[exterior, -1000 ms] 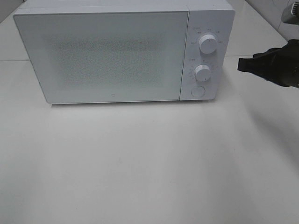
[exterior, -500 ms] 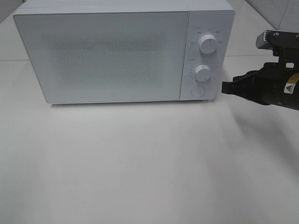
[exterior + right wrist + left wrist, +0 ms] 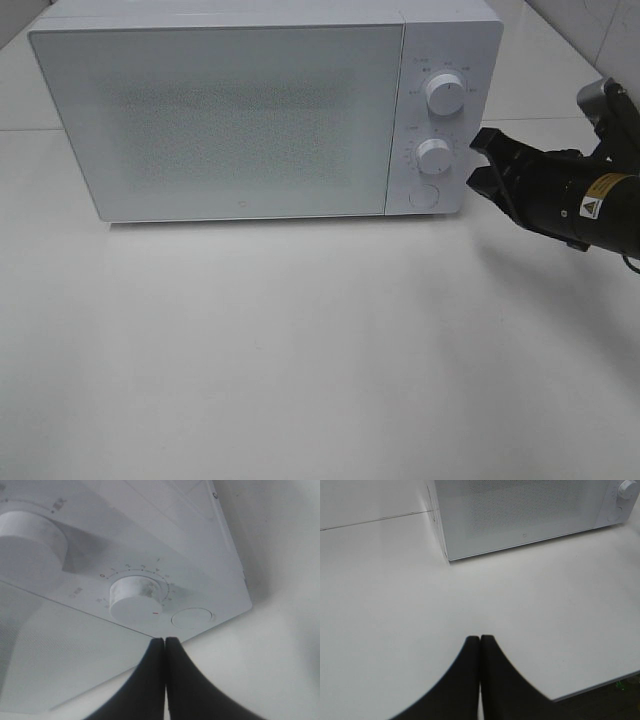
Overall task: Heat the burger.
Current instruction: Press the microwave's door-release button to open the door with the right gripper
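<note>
The right end effector, a pair of black curved fingers, was pressed fully shut with nothing between them, and its tips hung just short of the control panel, aimed at the gap between the lower white round dial and the flat round white button beside it. The step in hand looked like setting the heating time. To do that well, the fingers would probably have to part enough to straddle the dial, close squarely across its rim and turn about the dial's own axis, so that the tips neither slipped off the smooth plastic nor strayed onto the button, which may release the door. The larger upper white dial stood clear above and needed no contact. Both dials sat on the right end of the boxy white microwave oven, whose frosted, speckled door was closed flush. The burger showed in no view; it was not on the pale flat surface, so it most likely lay inside the oven, behind the door and to the left of the right end effector, though the door hid it. The left end effector, also shut and empty, hovered over the surface well apart from the oven's front left corner.
</note>
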Robot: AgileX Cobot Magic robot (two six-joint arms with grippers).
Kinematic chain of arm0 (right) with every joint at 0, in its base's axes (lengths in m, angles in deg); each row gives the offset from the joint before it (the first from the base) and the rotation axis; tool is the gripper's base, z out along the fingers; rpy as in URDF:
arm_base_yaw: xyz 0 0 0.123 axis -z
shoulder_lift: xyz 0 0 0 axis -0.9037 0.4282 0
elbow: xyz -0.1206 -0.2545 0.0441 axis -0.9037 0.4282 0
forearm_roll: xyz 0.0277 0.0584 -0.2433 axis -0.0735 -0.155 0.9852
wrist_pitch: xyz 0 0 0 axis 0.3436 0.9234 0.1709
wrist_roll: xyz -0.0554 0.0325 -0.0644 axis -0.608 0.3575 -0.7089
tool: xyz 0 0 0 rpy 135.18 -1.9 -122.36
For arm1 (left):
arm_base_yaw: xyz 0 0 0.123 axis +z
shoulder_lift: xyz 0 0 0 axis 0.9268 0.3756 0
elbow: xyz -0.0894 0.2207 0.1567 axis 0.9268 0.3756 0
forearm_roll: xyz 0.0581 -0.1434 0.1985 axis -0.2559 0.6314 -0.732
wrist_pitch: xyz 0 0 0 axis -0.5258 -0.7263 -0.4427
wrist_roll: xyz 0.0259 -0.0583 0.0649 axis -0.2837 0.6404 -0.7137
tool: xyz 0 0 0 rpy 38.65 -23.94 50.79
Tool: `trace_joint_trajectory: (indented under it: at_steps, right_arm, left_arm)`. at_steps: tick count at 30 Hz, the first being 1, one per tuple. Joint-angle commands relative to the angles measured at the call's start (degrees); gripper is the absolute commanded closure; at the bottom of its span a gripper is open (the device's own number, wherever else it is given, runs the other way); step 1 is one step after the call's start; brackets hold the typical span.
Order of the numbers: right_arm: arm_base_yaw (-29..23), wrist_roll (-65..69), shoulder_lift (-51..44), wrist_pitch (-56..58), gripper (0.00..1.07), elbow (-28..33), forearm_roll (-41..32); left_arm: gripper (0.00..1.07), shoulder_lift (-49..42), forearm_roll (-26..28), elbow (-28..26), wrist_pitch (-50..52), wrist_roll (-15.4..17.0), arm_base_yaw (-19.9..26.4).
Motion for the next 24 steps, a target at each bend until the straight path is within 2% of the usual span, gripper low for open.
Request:
trace_joint_trajectory:
  at_steps: [1, 6, 18, 24]
  right_arm:
    - [-0.17, 7.68, -0.11, -3.21, 1.07, -0.17, 0.34]
    - [-0.17, 14.5, -0.11, -3.04, 1.07, -0.17, -2.98]
    - [-0.17, 16.5, -0.11, -2.81, 1.07, -0.17, -7.33]
    - [-0.4, 17.59, -0.11, -2.81, 1.07, -0.17, -7.28]
  left_arm:
    - [1.06, -0.29, 0.34, 0.29, 0.69, 0.17, 0.17]
    - [1.06, -0.29, 0.34, 0.29, 0.69, 0.17, 0.17]
    - [1.06, -0.29, 0.34, 0.29, 0.69, 0.17, 0.17]
    - [1.06, -0.29, 0.34, 0.29, 0.69, 0.17, 0.17]
